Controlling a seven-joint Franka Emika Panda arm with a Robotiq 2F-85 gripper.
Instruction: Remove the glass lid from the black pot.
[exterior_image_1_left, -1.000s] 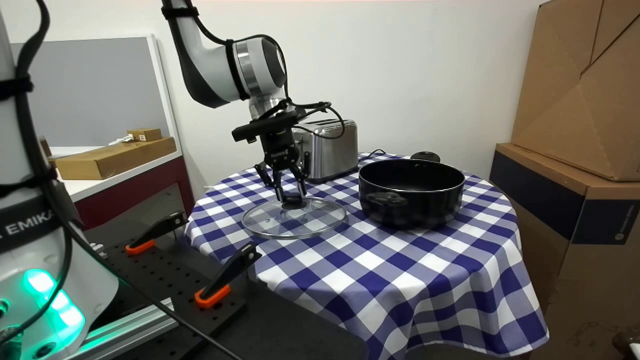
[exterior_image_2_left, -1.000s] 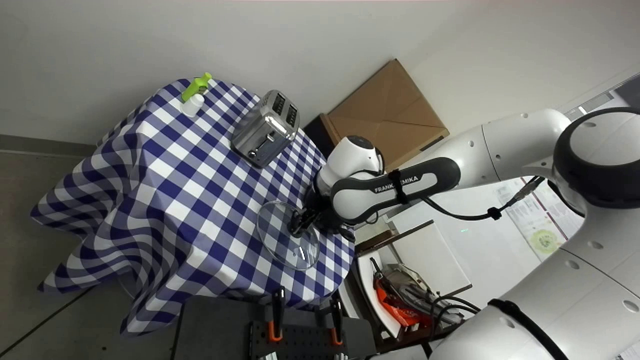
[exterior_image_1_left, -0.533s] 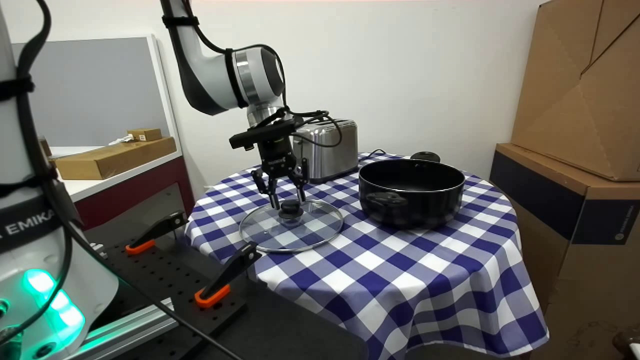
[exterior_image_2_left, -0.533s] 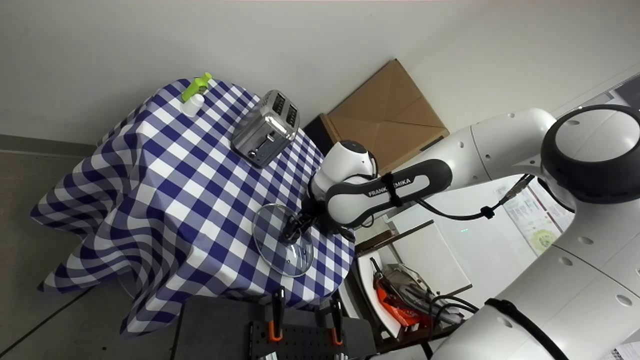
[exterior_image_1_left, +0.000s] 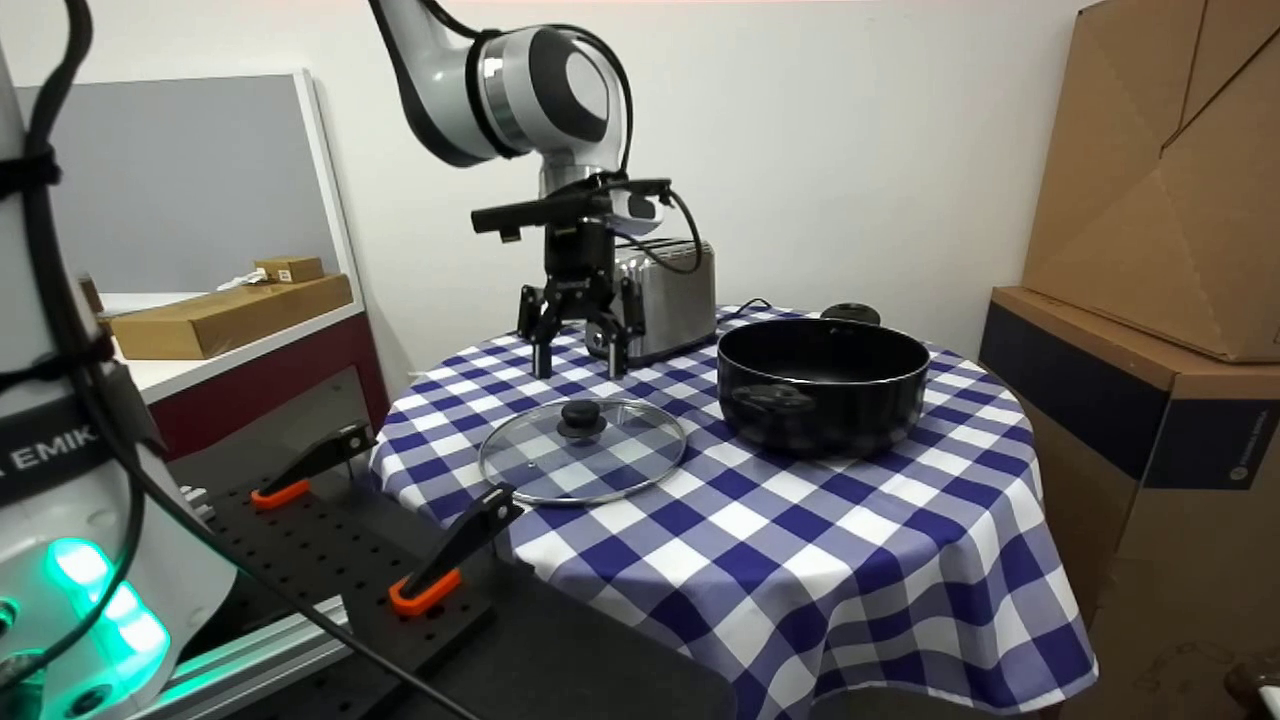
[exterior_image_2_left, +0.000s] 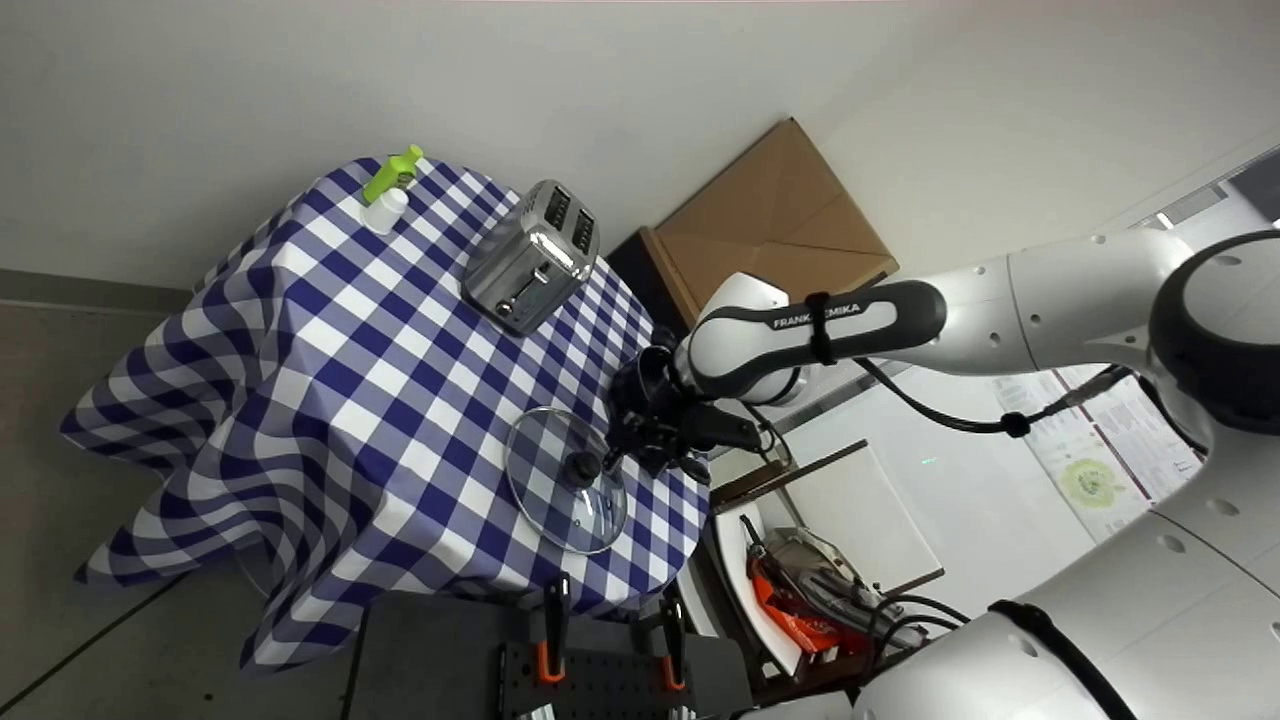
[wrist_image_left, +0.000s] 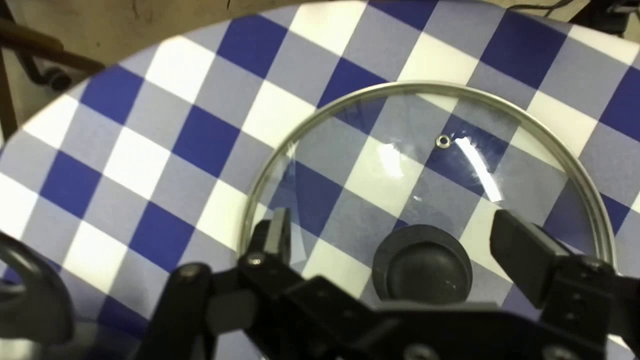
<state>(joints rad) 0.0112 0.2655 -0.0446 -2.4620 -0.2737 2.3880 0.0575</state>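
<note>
The glass lid (exterior_image_1_left: 625, 462) lies flat on the checked cloth, its black knob (exterior_image_1_left: 581, 418) pointing up. To the right of it in an exterior view stands the black pot (exterior_image_1_left: 825, 415), uncovered and apart from the lid. My gripper (exterior_image_1_left: 579, 371) hovers above the lid, slightly beyond its knob, with both fingertips clear of it. In the wrist view the jaws are spread wide; the knob (wrist_image_left: 425, 272) shows between and below them, untouched, and the clear disc of the lid (wrist_image_left: 350, 150) fills the middle. In an exterior view the arm hides much of the area beside the lid (exterior_image_2_left: 545, 480).
A silver toaster (exterior_image_1_left: 672, 300) stands close behind the gripper. Cardboard boxes (exterior_image_1_left: 1150, 450) rise beyond the table's right side. Two clamps (exterior_image_1_left: 455, 545) stick up from the black mount near the table's edge. A green item (exterior_image_2_left: 393, 173) and a white one (exterior_image_2_left: 385, 211) sit past the toaster.
One second ago the gripper was shut on the knob with the lid slightly higher. The lid came down onto the cloth, the jaws spread, and the gripper rose away from the knob.
</note>
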